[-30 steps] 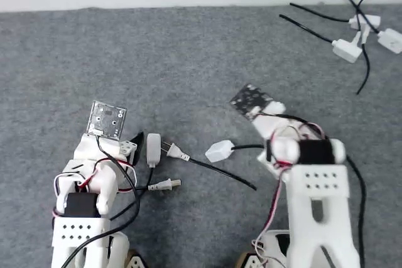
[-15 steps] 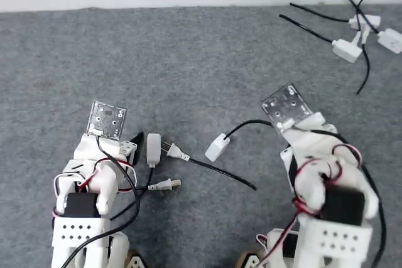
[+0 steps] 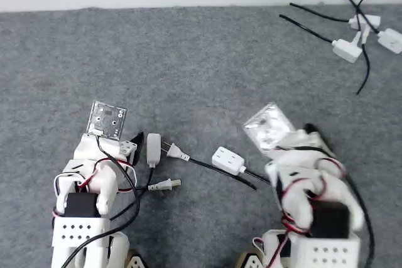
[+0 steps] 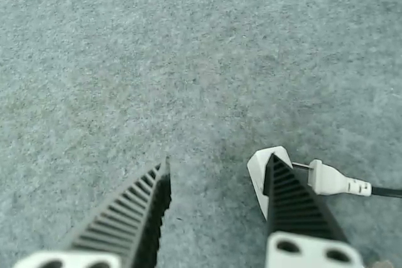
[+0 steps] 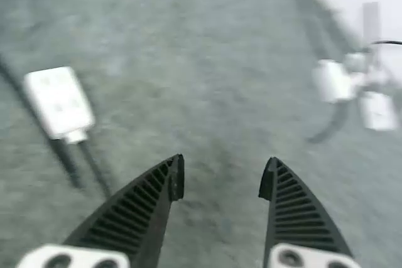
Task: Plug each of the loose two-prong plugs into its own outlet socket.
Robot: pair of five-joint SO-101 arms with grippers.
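Left wrist view: my left gripper (image 4: 218,162) stands released, with nothing but grey mat (image 4: 188,61) between its fingers. Touching the outside of one finger is a small white block (image 4: 259,171), which I take for a socket. A two-prong plug (image 4: 333,180) lies just beside it, prongs aimed at the block but not yet in.

My right gripper (image 5: 223,160) is likewise spread and empty. The corded socket (image 5: 59,101) lies near it, off to one side and not between the fingers.

Taking that corded socket as my mark, the aimed plug sits between it and the white block. A second plug (image 3: 164,184) lies loose near the first, on the side toward my left arm's base. A tangle of spare plugs and sockets (image 3: 358,29) rests well apart from it at the mat's far corner.

I judge the plugs light, hard and rather slick, with cords springy enough to twist them in my grip. I would pinch the flat sides of the moulded body, behind the prongs, never the cord or the metal. The sockets look light too and will likely slide when pushed, so my other gripper should brace one.
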